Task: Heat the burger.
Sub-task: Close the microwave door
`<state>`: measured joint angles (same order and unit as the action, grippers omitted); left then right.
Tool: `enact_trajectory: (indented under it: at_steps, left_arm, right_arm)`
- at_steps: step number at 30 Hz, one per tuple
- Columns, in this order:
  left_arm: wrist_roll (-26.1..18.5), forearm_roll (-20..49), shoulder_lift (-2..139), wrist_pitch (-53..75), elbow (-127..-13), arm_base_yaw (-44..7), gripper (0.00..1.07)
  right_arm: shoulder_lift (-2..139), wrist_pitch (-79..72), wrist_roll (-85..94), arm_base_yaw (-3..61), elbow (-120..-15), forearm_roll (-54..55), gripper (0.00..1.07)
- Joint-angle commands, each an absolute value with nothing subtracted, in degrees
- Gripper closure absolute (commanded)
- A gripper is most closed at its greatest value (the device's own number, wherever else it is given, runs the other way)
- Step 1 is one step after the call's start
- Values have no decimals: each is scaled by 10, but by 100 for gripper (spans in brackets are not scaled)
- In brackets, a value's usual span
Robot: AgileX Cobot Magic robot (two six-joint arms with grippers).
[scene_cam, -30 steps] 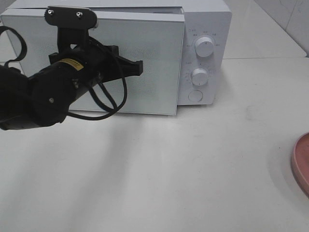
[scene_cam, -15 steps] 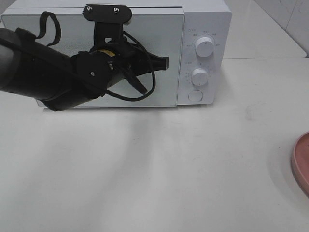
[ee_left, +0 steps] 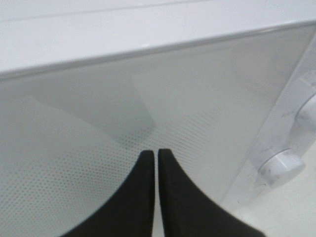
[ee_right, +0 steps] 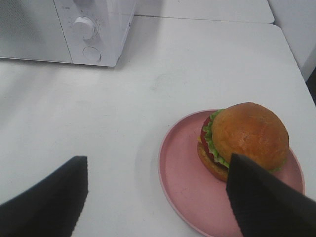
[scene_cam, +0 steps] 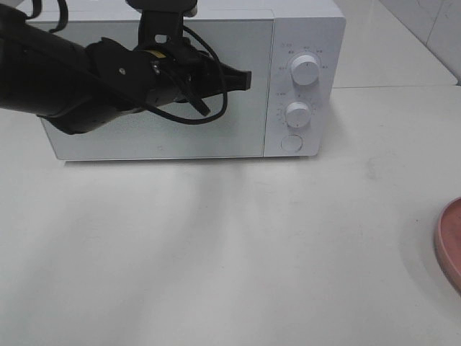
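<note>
Microwave door [scene_cam: 155, 86] now closed; left gripper [ee_left: 157, 154] shut, empty; dial markings unreadable.

The pink plate [scene_cam: 450, 245] is cut off by the frame edge; microwave [scene_cam: 302, 43] dial labels are illegible.

The left arm [scene_cam: 65, 83] reaches in from the left edge of the high view, lying nearly level, its black cable looped beside the wrist. The left gripper [scene_cam: 245, 79] points toward the microwave door, its two fingers [ee_left: 177, 197] pressed together with only a hairline gap between them. The right gripper [ee_right: 155, 197] faces downward, its jaws spread wide apart and holding nothing.
</note>
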<state>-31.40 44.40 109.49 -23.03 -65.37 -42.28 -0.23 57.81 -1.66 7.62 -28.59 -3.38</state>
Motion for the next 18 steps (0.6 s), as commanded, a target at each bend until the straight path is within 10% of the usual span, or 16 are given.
enact_trajectory:
  at_steps: [1, 3, 5, 7, 18]
  left_arm:
    - [-319, 448, 1058, -182, -623, -440, 81]
    - [-319, 448, 1052, -159, -618, -440, 72]
    - [-318, 448, 1038, -87, -604, -440, 24]
    - [-318, 445, 1028, -49, -598, -440, 5]
    - [-316, 362, 975, 172, -595, -438, 7]
  right_arm:
    - [-18, 571, -17, 74, -285, -33, 32]
    - [-18, 571, -17, 74, -285, -33, 32]
    - [-18, 571, -17, 74, -285, -33, 32]
    - [-18, 571, -17, 74, -285, -33, 32]
    - [-18, 571, -17, 74, -285, -34, 32]
